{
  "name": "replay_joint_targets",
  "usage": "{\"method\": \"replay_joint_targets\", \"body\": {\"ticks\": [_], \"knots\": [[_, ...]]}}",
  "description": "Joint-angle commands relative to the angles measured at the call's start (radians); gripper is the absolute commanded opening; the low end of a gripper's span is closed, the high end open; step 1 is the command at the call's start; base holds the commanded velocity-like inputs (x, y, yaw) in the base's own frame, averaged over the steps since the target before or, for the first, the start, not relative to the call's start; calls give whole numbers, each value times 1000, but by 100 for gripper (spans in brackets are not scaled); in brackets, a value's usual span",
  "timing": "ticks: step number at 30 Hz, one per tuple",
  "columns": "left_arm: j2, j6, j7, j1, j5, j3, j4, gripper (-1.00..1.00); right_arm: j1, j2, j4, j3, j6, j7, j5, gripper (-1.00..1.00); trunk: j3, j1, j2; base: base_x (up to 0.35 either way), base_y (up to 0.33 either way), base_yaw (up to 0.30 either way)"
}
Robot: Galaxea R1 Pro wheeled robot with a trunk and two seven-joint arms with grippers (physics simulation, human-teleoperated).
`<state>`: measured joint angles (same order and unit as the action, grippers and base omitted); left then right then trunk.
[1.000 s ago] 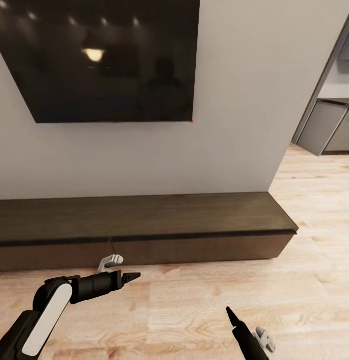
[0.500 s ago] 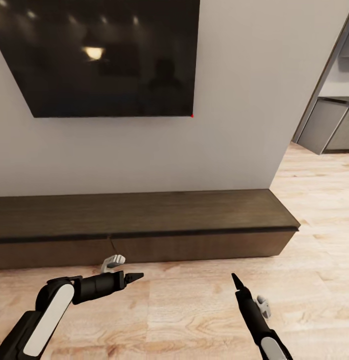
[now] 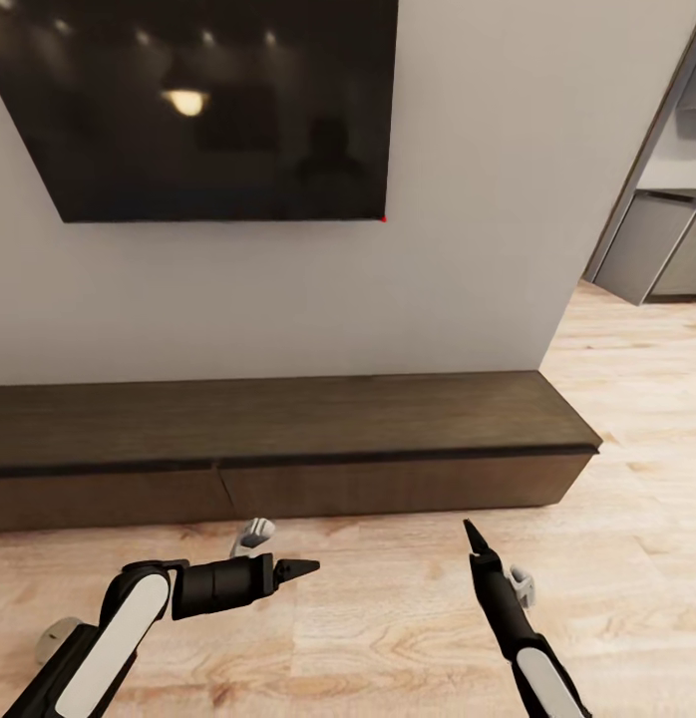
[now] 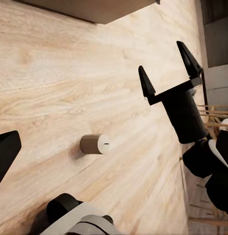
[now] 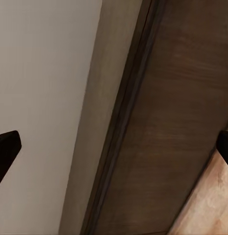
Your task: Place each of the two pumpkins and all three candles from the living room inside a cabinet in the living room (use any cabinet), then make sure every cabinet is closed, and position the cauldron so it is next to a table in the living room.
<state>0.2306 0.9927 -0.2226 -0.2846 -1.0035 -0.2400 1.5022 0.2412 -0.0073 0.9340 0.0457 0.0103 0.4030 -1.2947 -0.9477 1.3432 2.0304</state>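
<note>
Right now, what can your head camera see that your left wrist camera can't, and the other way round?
The head camera gives the big picture: the black TV on the grey wall, and the whole long top of the brown cabinet with its fronts shut. The left wrist camera adds a pale candle standing upright on the floor, which I cannot pick out for sure from the head. Both see the wood floor, some of the cabinet, and my right gripper, open and holding nothing.
</note>
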Motion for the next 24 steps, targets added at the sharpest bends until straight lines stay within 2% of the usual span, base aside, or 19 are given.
{"method": "replay_joint_targets", "body": {"ticks": [1, 6, 8, 11, 13, 14, 15, 18, 21, 24], "knots": [[1, 1, -9, -1, 3, -1, 0, 100, 6, 0, -1, -3, 0, 3, -8, 100, -4, 4, 8, 0, 0, 0], [2, 2, -9, -1, -4, -2, 1, 100, 15, -2, -2, -5, -3, -13, -8, 100, -20, 23, 43, 0, 0, 0], [11, 3, -9, -1, -13, 0, 1, 100, 18, -2, -8, -5, -4, -61, -7, 100, -26, 31, 57, 0, 0, 0], [49, 3, -9, -1, -76, 0, 1, 100, 20, 0, -5, -10, -3, -108, -5, 100, -35, 42, 78, 0, 0, 0], [88, 3, -9, -1, -148, 1, 1, 100, 30, 1, -4, -26, 0, -124, 2, 100, -42, 50, 92, 0, 0, 0], [98, 3, -9, -1, -164, 1, 1, 100, 33, 2, -3, -32, 1, -127, 6, 100, -45, 54, 99, 0, 0, 0], [125, 3, -9, -3, -201, 1, 1, 100, 40, 2, -3, -48, 5, -134, 21, 100, -48, 57, 106, 0, 0, 0], [145, 3, -9, -5, -229, -1, 1, 100, 45, 3, -4, -60, 11, -133, 38, 100, -57, 69, 127, 0, 0, 0], [151, 3, -9, -5, -240, -4, 1, 100, 46, 6, -5, -61, 20, -127, 42, 100, -67, 80, 148, 0, 0, 0], [153, 3, -10, -5, -258, -7, 1, 100, 47, 8, -10, -61, 26, -69, 36, 100, -76, 92, 169, 0, 0, 0]]}}
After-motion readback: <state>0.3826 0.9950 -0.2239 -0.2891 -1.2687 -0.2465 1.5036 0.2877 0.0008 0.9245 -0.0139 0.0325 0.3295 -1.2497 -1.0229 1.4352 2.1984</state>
